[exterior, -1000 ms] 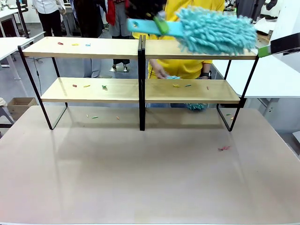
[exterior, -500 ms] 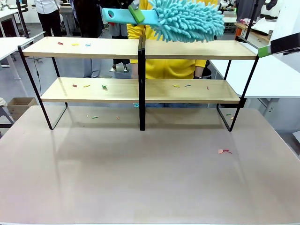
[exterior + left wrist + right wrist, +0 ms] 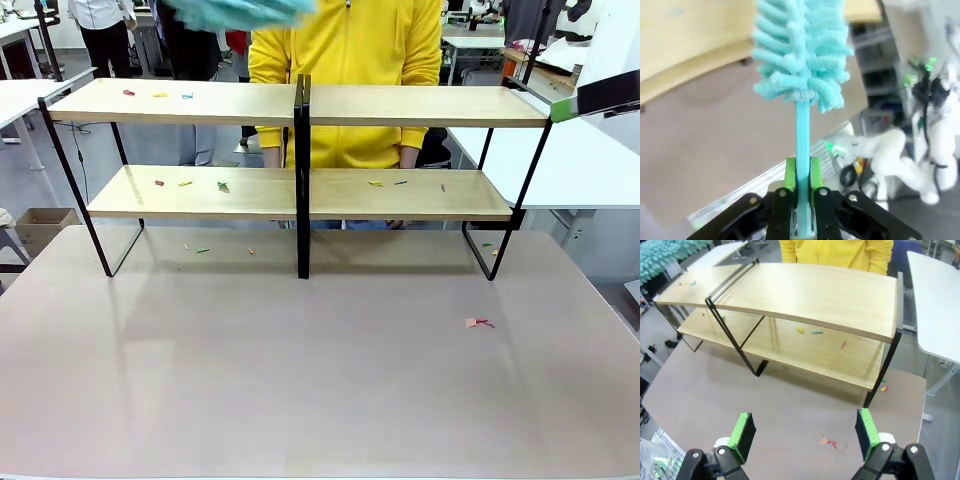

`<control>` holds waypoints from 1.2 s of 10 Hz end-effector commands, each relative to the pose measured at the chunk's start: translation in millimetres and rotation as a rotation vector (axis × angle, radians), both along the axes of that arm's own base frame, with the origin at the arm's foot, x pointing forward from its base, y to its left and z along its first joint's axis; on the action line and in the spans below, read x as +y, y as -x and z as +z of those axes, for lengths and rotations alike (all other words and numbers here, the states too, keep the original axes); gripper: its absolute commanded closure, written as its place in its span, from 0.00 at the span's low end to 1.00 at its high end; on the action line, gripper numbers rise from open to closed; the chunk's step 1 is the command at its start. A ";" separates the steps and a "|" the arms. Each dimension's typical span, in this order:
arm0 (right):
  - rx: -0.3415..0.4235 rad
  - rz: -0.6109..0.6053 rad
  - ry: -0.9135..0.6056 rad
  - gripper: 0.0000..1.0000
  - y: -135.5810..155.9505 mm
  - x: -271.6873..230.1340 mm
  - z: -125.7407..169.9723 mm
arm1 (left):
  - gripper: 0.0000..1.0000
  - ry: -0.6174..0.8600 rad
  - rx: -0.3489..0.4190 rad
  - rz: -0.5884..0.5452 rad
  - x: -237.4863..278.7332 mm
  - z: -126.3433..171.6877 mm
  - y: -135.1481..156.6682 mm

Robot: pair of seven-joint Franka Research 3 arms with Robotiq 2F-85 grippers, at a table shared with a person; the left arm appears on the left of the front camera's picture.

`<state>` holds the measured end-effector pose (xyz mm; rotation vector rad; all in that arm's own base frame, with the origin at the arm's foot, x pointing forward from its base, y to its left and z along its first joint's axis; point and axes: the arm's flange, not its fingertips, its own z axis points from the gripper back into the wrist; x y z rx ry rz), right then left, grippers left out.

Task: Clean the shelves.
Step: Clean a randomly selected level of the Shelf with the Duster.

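The worktop (image 3: 300, 400) is wide, flat and grey-brown. The shelves (image 3: 420, 105) stand on its far side, at 12 o'clock in the front view. They have two long boards of light wood on a thin black frame. Small bright scraps (image 3: 160, 94) lie on the top board at 10 o'clock, and more lie on the low board. One pink scrap (image 3: 478, 322) lies alone on the worktop at 4 o'clock. A person (image 3: 345, 50) in yellow stands just behind the shelves. A white table (image 3: 590, 165) is at 3 o'clock. A box (image 3: 45, 225) sits on the grey floor at 9 o'clock. The left gripper (image 3: 800, 175) squeezes the stick of a fluffy blue duster (image 3: 800, 45). The right gripper (image 3: 804, 432) hangs above the worktop, its fingers spread far apart with nothing between them.
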<state>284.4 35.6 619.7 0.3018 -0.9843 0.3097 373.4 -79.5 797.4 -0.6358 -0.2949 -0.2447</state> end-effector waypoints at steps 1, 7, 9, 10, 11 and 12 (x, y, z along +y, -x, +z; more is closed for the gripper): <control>-0.001 0.002 -0.003 0.00 0.0 -0.5 0.4 | 0.87 0.054 -0.059 0.295 73.8 -15.0 70.4; -0.001 0.002 -0.003 0.00 0.0 -0.5 0.4 | 0.87 0.311 -0.241 0.714 230.4 -68.2 162.8; -0.001 0.002 -0.003 0.00 0.0 -0.5 0.4 | 0.87 0.147 -0.087 0.810 244.0 -49.0 187.4; -0.001 0.002 -0.003 0.00 0.0 -0.5 0.4 | 0.87 0.147 -0.087 0.810 244.0 -49.0 187.4; -0.001 0.002 -0.003 0.00 0.0 -0.5 0.4 | 0.87 0.147 -0.087 0.810 244.0 -49.0 187.4; -0.001 0.002 -0.003 0.00 0.0 -0.5 0.4 | 0.87 0.147 -0.087 0.810 244.0 -49.0 187.4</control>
